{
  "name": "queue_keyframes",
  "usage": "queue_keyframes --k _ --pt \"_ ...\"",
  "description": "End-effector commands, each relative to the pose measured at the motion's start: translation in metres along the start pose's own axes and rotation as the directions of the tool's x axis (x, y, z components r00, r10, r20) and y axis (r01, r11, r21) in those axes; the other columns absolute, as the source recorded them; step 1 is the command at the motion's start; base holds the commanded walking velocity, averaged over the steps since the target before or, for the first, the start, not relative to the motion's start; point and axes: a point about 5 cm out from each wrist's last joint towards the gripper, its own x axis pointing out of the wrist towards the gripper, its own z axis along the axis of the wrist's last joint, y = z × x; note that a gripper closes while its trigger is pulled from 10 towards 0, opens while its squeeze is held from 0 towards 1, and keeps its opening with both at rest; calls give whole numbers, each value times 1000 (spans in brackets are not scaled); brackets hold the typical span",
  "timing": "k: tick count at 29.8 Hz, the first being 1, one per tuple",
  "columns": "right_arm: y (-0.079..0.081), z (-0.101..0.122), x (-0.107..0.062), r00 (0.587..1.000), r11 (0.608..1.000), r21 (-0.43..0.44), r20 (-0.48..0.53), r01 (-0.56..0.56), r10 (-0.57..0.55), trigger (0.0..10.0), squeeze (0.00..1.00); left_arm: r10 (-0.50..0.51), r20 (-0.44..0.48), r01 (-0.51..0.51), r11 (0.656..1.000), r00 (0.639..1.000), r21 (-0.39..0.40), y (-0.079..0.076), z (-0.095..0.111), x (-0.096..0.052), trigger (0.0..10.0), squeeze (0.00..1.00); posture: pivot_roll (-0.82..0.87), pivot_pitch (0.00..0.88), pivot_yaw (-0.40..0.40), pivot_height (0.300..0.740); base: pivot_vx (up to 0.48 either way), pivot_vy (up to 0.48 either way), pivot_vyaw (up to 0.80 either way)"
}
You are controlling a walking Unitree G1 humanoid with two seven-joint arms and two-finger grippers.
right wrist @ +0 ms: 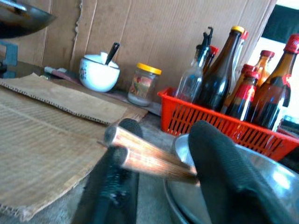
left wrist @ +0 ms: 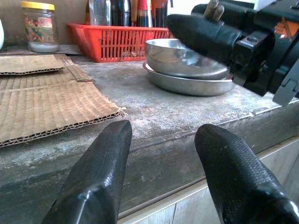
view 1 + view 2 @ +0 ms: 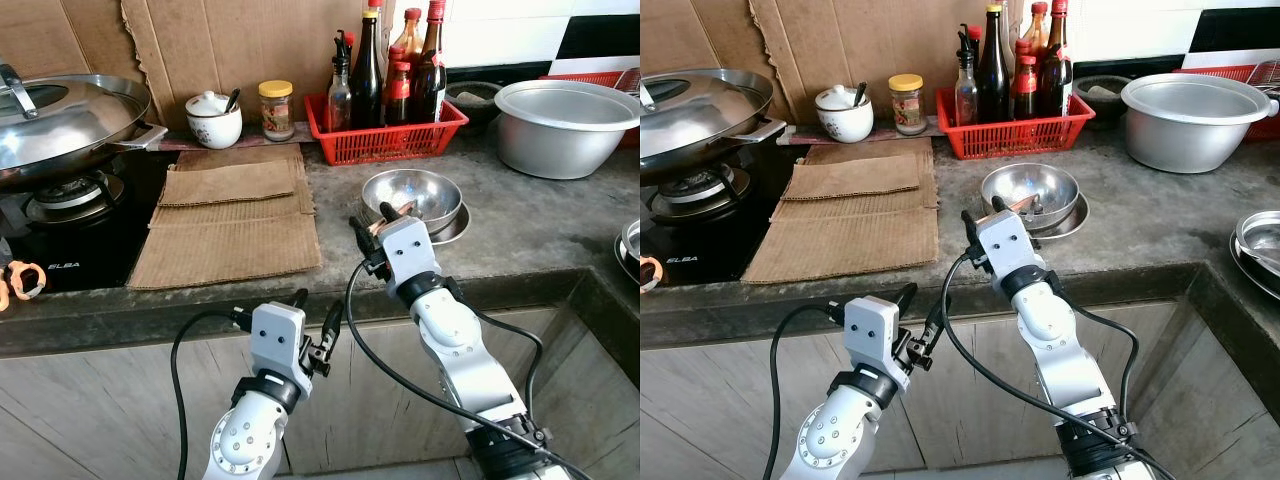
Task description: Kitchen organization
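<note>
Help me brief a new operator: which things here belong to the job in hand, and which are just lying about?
In hand: right gripper, copper-coloured sticks between its open fingers, steel bowl.
Lying about: red basket of bottles, jar, white pot, cardboard, wok, big basin. Left gripper idle.

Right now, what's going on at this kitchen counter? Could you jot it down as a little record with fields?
Place: grey stone counter, gas stove at the robot's left
Right pincer: over the counter edge, open around a pair of chopsticks, beside the steel bowl
Left pincer: open, in front of the counter edge, holding nothing
Steel bowl: sits on a steel plate
Behind the bowl: red basket of sauce bottles
Centre-left: cardboard sheets lying flat
On the stove: lidded wok
</note>
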Motion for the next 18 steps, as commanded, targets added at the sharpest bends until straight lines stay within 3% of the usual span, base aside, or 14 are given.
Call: queue_keyframes --k 1,18 --pt "-5 4 4 1000 1000 -11 20 19 -19 0 0 3 10 -3 1000 1000 11 1 2 0 10000 0 51 36 1 740 0 0 0" --pt "-12 10 7 997 998 17 46 65 -65 0 0 9 13 -9 1000 1000 17 2 2 3 10000 0 50 36 1 740 0 0 0"
